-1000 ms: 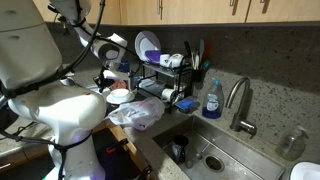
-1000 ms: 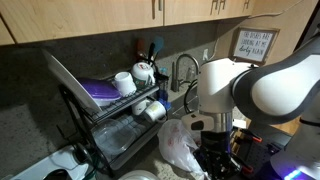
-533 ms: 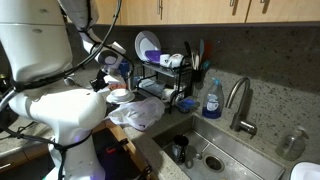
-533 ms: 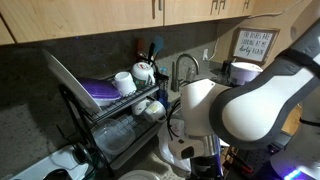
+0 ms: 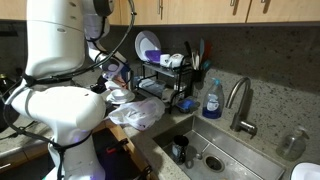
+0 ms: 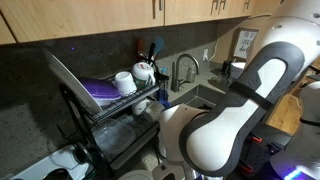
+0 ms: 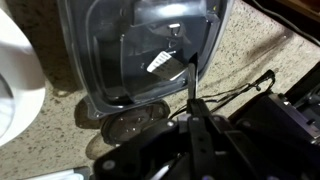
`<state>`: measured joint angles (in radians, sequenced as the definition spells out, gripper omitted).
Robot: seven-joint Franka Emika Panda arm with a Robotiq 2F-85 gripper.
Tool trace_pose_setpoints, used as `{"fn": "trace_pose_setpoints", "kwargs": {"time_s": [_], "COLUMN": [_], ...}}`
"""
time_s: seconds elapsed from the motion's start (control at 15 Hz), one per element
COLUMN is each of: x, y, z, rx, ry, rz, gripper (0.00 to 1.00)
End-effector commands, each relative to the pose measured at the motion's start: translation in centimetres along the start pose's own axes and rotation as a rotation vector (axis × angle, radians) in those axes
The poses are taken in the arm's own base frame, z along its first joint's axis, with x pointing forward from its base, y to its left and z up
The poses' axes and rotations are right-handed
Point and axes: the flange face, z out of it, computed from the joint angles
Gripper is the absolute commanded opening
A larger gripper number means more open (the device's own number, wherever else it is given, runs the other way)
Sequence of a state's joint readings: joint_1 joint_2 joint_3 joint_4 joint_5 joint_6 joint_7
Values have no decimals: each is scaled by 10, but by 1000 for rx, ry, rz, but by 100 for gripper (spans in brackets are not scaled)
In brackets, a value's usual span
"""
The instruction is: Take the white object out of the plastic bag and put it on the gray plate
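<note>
The crumpled clear plastic bag (image 5: pixel 137 112) lies on the counter in front of the dish rack, and the white object is not distinguishable in it. The gray plate (image 5: pixel 117 95) shows on the counter beside my arm. My gripper (image 7: pixel 190 100) is in the wrist view as one dark bar, its fingers together with nothing seen between them. It hangs over the speckled counter next to a clear dark-tinted plastic container (image 7: pixel 140 45). A white round rim (image 7: pixel 15 70) sits at the left edge of the wrist view. In one exterior view the gripper is hidden behind the arm; in the other it is out of frame.
A black dish rack (image 5: pixel 165 75) with plates and cups stands at the back; it also shows in an exterior view (image 6: pixel 105 115). A blue soap bottle (image 5: pixel 211 100), a faucet (image 5: pixel 240 100) and a steel sink (image 5: pixel 205 155) are beyond it. Black cables (image 7: pixel 250 85) lie on the counter.
My arm has swung: its white body has shifted at the left of one exterior view and now fills most of the other, covering the bag there.
</note>
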<state>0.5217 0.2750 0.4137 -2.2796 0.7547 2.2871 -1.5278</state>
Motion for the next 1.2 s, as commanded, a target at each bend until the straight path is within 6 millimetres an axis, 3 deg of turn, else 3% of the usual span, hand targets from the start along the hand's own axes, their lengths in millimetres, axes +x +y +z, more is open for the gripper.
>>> {"fn": "trace_pose_setpoints", "kwargs": {"time_s": [0.0, 0.4, 1.13], "x": [-2, -16, -28], "y": [23, 39, 26], "z": [5, -8, -22], "rx": [22, 6, 12], "ry": [-3, 6, -19], "rz": [33, 99, 237], "gripper": [0, 0, 2]}}
